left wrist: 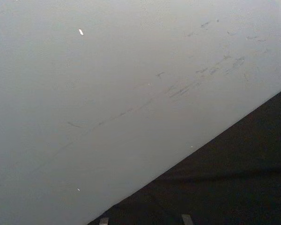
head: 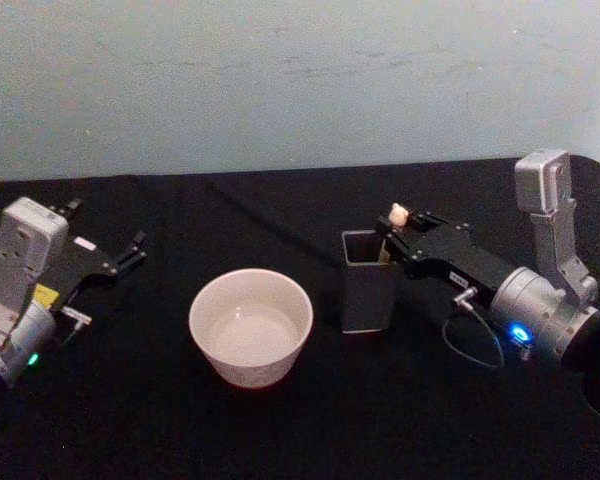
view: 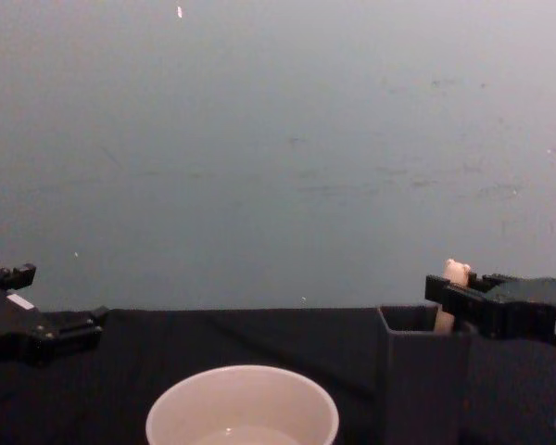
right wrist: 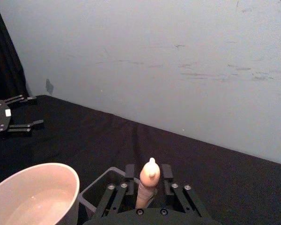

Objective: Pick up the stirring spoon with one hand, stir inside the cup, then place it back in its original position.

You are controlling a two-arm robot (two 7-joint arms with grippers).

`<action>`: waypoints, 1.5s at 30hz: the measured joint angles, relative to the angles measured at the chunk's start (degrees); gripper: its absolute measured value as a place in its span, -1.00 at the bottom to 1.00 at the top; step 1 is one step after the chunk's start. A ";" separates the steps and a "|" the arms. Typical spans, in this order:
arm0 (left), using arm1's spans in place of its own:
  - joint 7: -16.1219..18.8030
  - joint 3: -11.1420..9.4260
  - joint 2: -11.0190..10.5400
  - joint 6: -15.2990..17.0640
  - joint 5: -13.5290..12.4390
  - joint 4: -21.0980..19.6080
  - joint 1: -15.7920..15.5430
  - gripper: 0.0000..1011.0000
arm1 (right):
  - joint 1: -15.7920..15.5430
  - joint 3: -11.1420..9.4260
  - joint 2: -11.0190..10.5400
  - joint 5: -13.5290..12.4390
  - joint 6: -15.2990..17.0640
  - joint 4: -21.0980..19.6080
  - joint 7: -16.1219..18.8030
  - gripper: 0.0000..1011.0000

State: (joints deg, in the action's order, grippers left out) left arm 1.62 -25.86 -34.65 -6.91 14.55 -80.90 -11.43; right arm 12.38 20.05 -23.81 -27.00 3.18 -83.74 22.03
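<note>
The stirring spoon (head: 399,213) stands upright in the dark grey square holder (head: 370,290), its beige bear-like head (view: 456,272) poking above the rim; its bowl is hidden inside. My right gripper (head: 398,228) is closing at the holder's top, one finger on each side of the beige handle (right wrist: 150,180). Left of the holder sits the wide cream cup (head: 250,325), which seems to hold a little clear liquid. My left gripper (head: 135,250) hangs open at the far left, well away from the cup.
A black cloth (head: 300,440) covers the table up to a pale grey-blue wall (head: 300,80) behind. A thin cable loop (head: 475,345) hangs from the right arm beside the holder. Bare cloth lies between the cup and the left gripper.
</note>
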 joint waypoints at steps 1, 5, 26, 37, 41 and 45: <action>0.00 0.00 0.00 0.00 0.00 0.00 0.00 0.98 | 0.00 0.00 0.00 -0.01 0.00 0.00 0.00 -0.32; 0.00 0.00 0.00 0.00 0.00 0.00 0.00 0.98 | 0.00 0.00 0.00 -0.03 -0.03 0.00 0.01 -0.51; 0.00 0.00 0.00 0.00 0.00 0.00 0.00 0.98 | 0.44 -0.34 -0.20 -0.41 -1.76 -1.40 2.82 -0.58; 0.00 0.00 0.00 0.00 0.00 0.00 0.00 0.98 | 0.69 -1.77 -0.91 -2.00 -3.98 -3.99 4.07 -0.58; 0.00 0.00 0.00 0.00 -0.01 0.00 0.00 0.98 | 0.60 -2.52 -1.26 -2.86 -4.92 -5.27 4.48 -0.58; 0.00 0.00 0.00 0.00 0.00 0.00 0.00 0.98 | 0.68 -3.20 -1.49 -3.64 -6.15 -6.41 4.76 -0.58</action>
State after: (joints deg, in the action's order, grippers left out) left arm 1.62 -25.86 -34.65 -6.91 14.55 -80.90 -11.43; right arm 13.06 16.85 -25.30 -30.64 -2.97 -90.15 26.79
